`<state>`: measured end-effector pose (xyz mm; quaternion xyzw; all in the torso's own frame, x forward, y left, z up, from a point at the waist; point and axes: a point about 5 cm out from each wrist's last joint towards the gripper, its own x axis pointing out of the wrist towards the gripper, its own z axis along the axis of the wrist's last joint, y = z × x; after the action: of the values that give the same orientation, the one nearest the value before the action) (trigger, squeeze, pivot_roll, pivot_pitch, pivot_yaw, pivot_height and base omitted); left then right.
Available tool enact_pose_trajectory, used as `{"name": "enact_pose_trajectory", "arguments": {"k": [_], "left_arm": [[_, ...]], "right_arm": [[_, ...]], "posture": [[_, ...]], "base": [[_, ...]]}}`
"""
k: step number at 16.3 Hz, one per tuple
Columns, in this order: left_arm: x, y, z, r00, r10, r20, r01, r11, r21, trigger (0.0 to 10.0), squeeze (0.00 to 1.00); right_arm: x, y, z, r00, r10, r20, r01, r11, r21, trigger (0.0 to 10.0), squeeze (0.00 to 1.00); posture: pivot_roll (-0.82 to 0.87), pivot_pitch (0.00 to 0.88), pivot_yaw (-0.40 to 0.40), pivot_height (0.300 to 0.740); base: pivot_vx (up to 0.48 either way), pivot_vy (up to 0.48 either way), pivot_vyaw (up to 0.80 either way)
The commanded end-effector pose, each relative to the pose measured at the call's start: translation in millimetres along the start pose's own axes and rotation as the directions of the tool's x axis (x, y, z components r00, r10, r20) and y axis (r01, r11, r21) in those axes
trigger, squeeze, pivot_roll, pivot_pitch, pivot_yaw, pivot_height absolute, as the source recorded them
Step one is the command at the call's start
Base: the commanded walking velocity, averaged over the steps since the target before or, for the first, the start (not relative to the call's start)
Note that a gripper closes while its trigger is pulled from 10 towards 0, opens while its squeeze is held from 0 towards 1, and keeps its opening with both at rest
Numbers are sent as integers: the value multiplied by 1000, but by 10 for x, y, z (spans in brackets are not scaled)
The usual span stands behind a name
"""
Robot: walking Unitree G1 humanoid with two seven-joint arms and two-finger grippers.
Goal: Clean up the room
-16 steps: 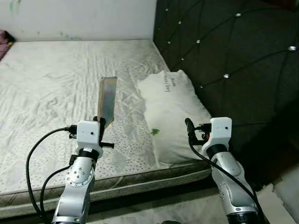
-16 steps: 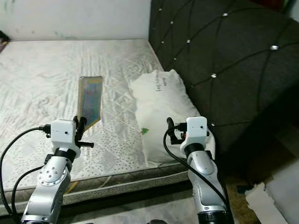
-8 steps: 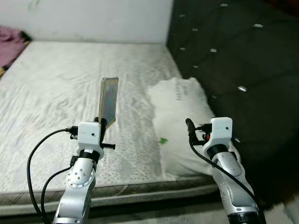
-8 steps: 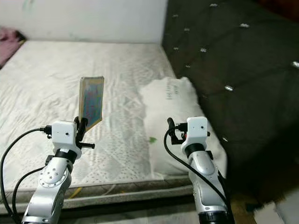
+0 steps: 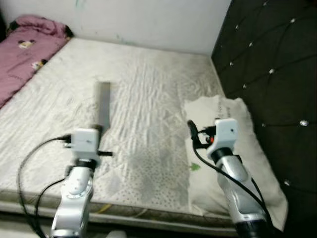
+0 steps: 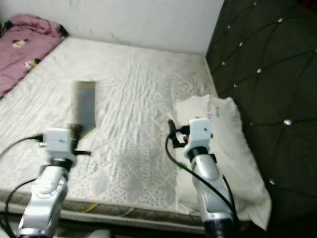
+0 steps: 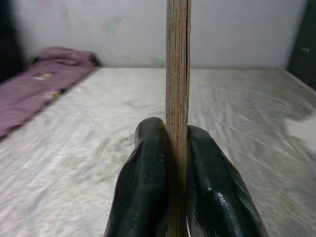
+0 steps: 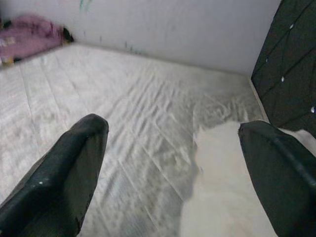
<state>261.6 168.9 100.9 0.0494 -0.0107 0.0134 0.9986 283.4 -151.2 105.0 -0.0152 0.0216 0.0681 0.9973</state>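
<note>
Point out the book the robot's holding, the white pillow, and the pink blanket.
book [image 5: 103, 101], left eye view, middle of its cover
white pillow [image 5: 257, 158], left eye view, bare middle
pink blanket [image 5: 25, 47], left eye view, top fold

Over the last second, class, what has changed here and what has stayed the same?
The camera swung toward the robot's left, bringing a pink blanket into view. Nothing on the bed moved. The left claw stays shut on the upright book; the right claw stays open above the mattress, beside the pillow.
</note>
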Motion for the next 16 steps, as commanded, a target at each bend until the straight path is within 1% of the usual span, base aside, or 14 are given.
{"name": "enact_pose_trajectory", "arguments": {"k": [1,2,3,5,8,9,10,11,12,13,14,16], "left_arm": [[34,-127,114,998,-35,48,35,999,-6,10000,0],[34,-126,90,999,-31,21,31,999,-10,10000,0],[42,-121,82,1000,-27,16,28,999,-17,10000,0],[38,-120,82,998,-52,28,53,998,-27,10000,0],[-8,-125,92,999,-47,25,49,997,-67,10000,0],[-16,-144,107,998,-55,23,57,995,-77,10000,0],[-41,-165,112,998,-67,22,68,994,-81,10000,0],[-62,-151,104,998,-64,16,65,994,-89,10000,0],[-108,-113,93,999,-48,2,48,993,-109,10000,0],[-128,-100,94,999,-48,3,47,993,-111,10000,0],[-190,-81,113,997,-70,13,71,988,-140,10000,0],[-227,-49,87,997,-80,-10,78,988,-134,10000,0]], "right_arm": [[-43,-142,-56,998,-53,-26,53,999,-6,10000,0],[-45,-142,-57,998,-52,-27,52,999,-6,10000,0],[-35,-143,-53,998,-51,-26,51,999,-3,10000,0],[-28,-154,-48,998,-54,-26,54,999,-3,10000,0],[-75,-183,-19,996,-88,-9,88,996,9,10000,0],[-75,-199,2,996,-93,-2,93,996,10,10000,0],[-56,-230,-36,993,-112,-26,113,992,51,10000,0],[-43,-222,-50,993,-114,-36,117,990,75,10000,0],[-43,-184,-41,995,-99,-31,101,992,77,10000,0],[-46,-171,-44,995,-96,-31,98,992,83,10000,0],[-66,-137,-72,994,-102,-44,106,989,101,10000,0],[-68,-90,-83,992,-116,-51,122,984,129,10000,0]], "posture": [[2,0,-50,740],[2,0,-50,740],[6,0,-50,740],[0,0,-42,740],[-10,0,-25,740],[-5,0,-30,740],[15,0,-48,740],[20,0,-49,740],[35,0,-48,740],[38,1,-47,740],[53,12,-44,740],[49,33,-30,740]], "base": [[0,0,0],[0,0,0],[0,0,0],[0,0,0],[0,0,0],[0,0,0],[0,0,0],[0,0,0],[0,0,0],[0,0,0],[0,0,0],[0,0,0]]}}
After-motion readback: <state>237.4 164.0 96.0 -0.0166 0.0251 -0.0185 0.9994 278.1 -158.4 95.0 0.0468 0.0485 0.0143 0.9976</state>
